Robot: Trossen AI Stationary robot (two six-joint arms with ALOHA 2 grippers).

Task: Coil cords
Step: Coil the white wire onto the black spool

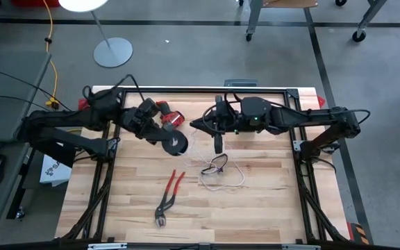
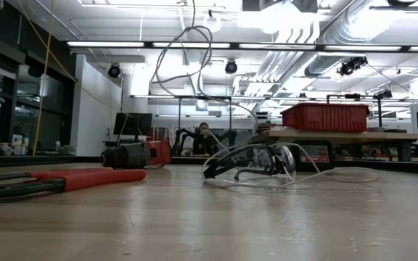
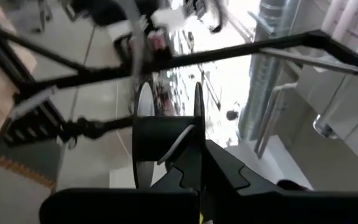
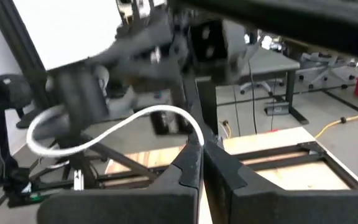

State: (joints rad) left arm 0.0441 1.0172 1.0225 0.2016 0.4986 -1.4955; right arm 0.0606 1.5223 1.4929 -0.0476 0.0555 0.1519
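High view: left gripper (image 1: 167,139) raised over the back-left part of the wooden table (image 1: 269,208), clamped on a black spool (image 1: 175,142) held face-up just in front of a red-and-black tool (image 1: 170,118). Right gripper (image 1: 217,142) close by, over the table's middle, fingers pointing toward the left gripper. Thin white cord (image 1: 222,177) looped loosely on the boards just in front of the right gripper, tangled around a pair of clear safety glasses (image 1: 217,164); a faint strand rising from the heap toward both grippers. Red-handled pliers (image 1: 168,196) lying apart to the front-left of the heap, handles toward the spool.

Left wrist view: spool (image 3: 166,134) gripped between the dark fingers (image 3: 222,171), its two flanges on edge, a white strand crossing the black core.

Right wrist view: jaws pressed together on the cord (image 4: 114,132), pinched right at the fingertips (image 4: 194,155); from the pinch, the cord arching away in a wide curve toward the blurred left arm beyond.

Low view: safety glasses (image 2: 256,163) resting on the tabletop with cord (image 2: 332,174) trailing flat beside them; pliers (image 2: 56,181) in the near foreground; red-and-black tool (image 2: 138,154) farther back. Neither gripper visible here. Beyond the table, a red bin (image 2: 331,117) on another bench.
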